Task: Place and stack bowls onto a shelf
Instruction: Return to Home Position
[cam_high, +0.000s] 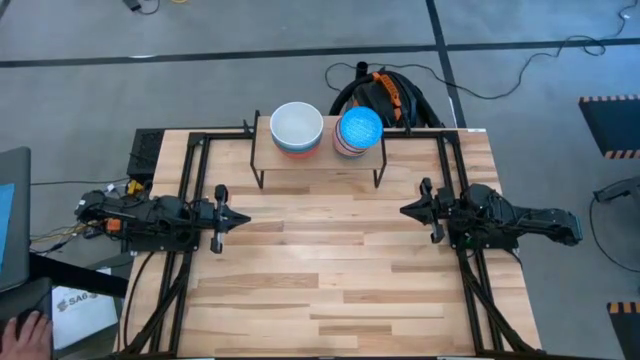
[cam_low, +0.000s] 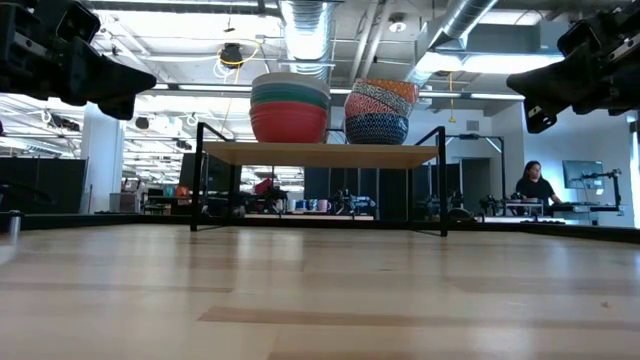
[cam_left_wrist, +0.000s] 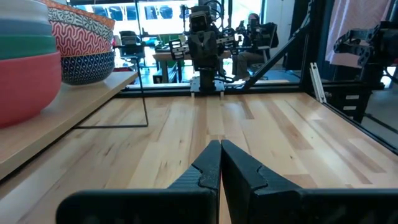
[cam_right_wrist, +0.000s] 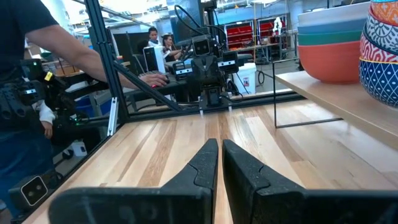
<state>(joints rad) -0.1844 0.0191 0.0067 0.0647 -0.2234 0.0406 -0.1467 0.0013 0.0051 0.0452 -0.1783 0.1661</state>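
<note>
Two stacks of bowls stand on the shelf (cam_high: 318, 160) at the table's far edge. The left stack (cam_low: 289, 107) has a red bowl at the bottom, green and light blue above, and a white bowl (cam_high: 297, 126) on top. The right stack (cam_low: 378, 112) has a blue-and-white patterned bowl at the bottom, a pink patterned one above, and a light blue bowl (cam_high: 360, 128) on top. My left gripper (cam_high: 243, 218) hangs shut over the table's left side. My right gripper (cam_high: 404, 210) hangs shut over the right side. Both are raised and hold nothing.
Bare wooden tabletop (cam_high: 330, 270) lies between the two arms and in front of the shelf. Black frame rails (cam_high: 190, 200) run along both sides. A vacuum cleaner lies on the floor behind the shelf. A person's arm (cam_right_wrist: 93, 59) shows beyond the table.
</note>
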